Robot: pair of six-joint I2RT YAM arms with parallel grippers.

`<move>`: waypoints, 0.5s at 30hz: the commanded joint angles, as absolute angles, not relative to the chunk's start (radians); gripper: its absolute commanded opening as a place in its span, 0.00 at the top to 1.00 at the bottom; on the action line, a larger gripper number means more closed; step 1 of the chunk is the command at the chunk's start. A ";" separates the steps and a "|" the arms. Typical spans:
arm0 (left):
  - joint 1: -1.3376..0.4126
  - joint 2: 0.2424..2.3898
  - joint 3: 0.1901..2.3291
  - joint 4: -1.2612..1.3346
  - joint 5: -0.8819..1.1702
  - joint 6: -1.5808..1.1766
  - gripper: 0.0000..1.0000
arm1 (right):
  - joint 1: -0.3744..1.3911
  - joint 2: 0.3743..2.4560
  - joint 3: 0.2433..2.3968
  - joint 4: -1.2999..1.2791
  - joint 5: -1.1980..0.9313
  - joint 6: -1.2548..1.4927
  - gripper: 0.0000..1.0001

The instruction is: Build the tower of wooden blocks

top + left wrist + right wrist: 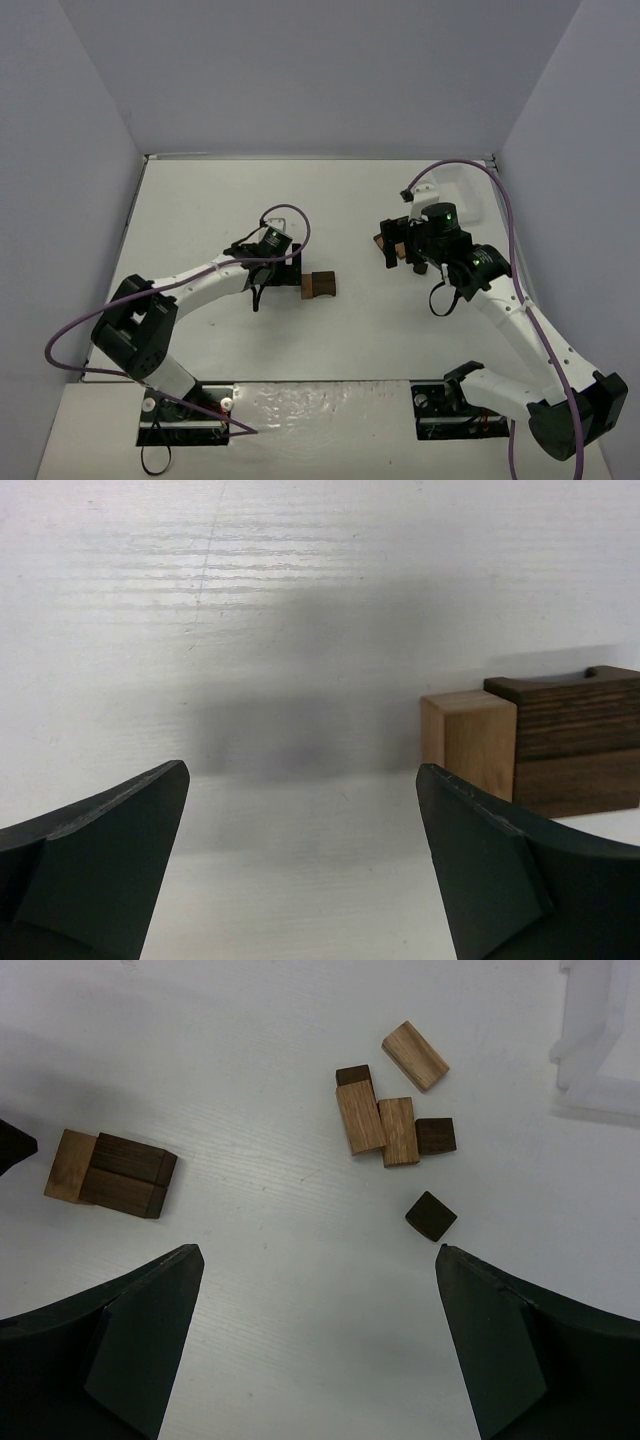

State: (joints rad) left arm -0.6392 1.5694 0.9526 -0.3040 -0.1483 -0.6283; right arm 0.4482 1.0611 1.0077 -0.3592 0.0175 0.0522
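the wood block tower (320, 285) sits mid-worktop (360, 340), a low start of 1 tan piece against dark ones. we judge the blocks light, rigid and smooth, best pinched across their long flat sides. the left end effector (302, 772) is spread wide and empty beside it. the right end effector (320, 1252) gapes empty above the loose blocks (390, 1125). these lie bunched near the white tray (600, 1050), so neighbours may crowd a pick.

The white flat table (380, 330) carries a compact stack of dark brown and light tan wooden blocks (320, 285) near its centre. To its right, well apart, lie six loose dark and tan wooden blocks (397, 1130). A white rectangular tray (465, 195) rests near the far right corner.
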 commanded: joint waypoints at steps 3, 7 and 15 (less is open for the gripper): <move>-0.648 1.430 0.868 -0.258 -0.112 -0.630 0.03 | 0.440 1.066 1.021 -0.316 0.009 0.048 0.00; -0.670 1.399 0.807 -0.253 -0.101 -0.659 0.03 | 0.440 1.066 1.020 -0.316 0.009 0.050 0.00; -0.735 1.372 0.733 -0.200 -0.125 -0.737 0.03 | 0.439 1.065 1.013 -0.316 0.009 0.057 0.00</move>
